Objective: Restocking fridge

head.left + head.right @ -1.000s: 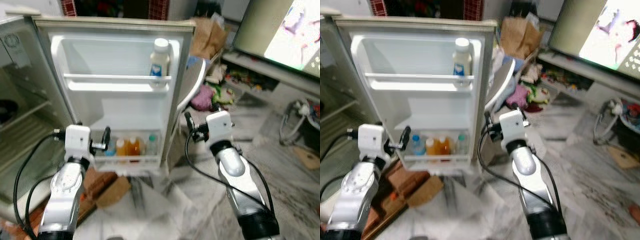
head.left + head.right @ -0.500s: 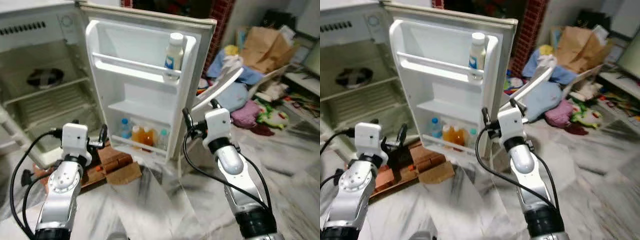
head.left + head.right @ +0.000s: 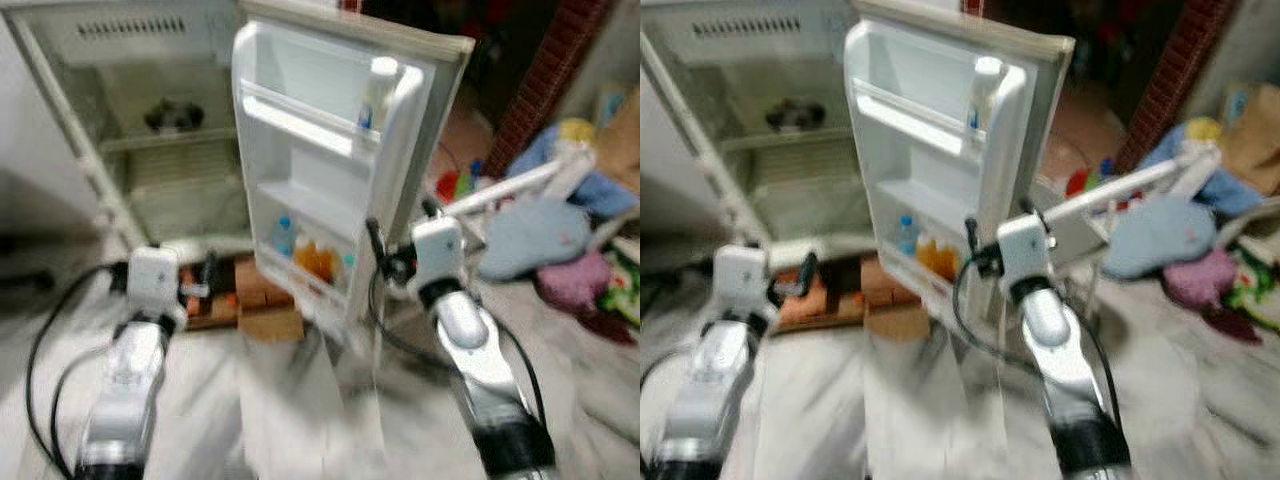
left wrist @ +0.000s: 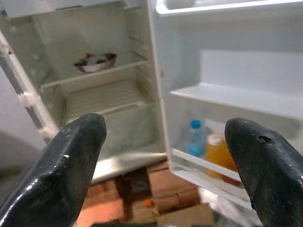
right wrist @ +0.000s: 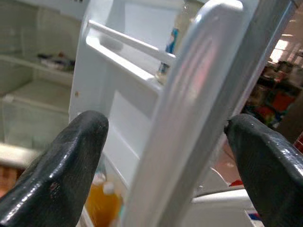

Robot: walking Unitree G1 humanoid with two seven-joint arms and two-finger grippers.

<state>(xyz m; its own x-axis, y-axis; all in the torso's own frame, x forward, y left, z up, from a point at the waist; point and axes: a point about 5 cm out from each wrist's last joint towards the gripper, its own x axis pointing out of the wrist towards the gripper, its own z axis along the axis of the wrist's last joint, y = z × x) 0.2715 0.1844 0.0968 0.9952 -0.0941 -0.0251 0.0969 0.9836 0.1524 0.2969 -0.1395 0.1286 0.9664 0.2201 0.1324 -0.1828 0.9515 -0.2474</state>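
In front of the robot the fridge (image 3: 150,130) stands wide open, its door (image 3: 330,170) swung out toward the camera. The right tool (image 5: 165,156) is spread wide, and the door's outer edge stands between its two fingers (image 5: 61,170); whether either finger touches it is hard to say. The left tool (image 4: 165,156) is spread too, holding nothing, aimed at the gap where the fridge's inside meets the door.

On the door's top rack sits a white bottle (image 3: 380,85) with a blue label. Down in the bottom rack are a small water bottle (image 4: 195,138) with a blue cap and an orange drink (image 4: 218,152) just beside it. The left wrist view picks out a bowl (image 4: 94,62) on an upper shelf inside the fridge, plain there and only a dark blur in the head views. The head views are smeared, yet they take in the floor: brown bricks (image 3: 245,295) by the fridge's foot, and a heap of cloth and toys (image 3: 560,220) off to the robot's right.
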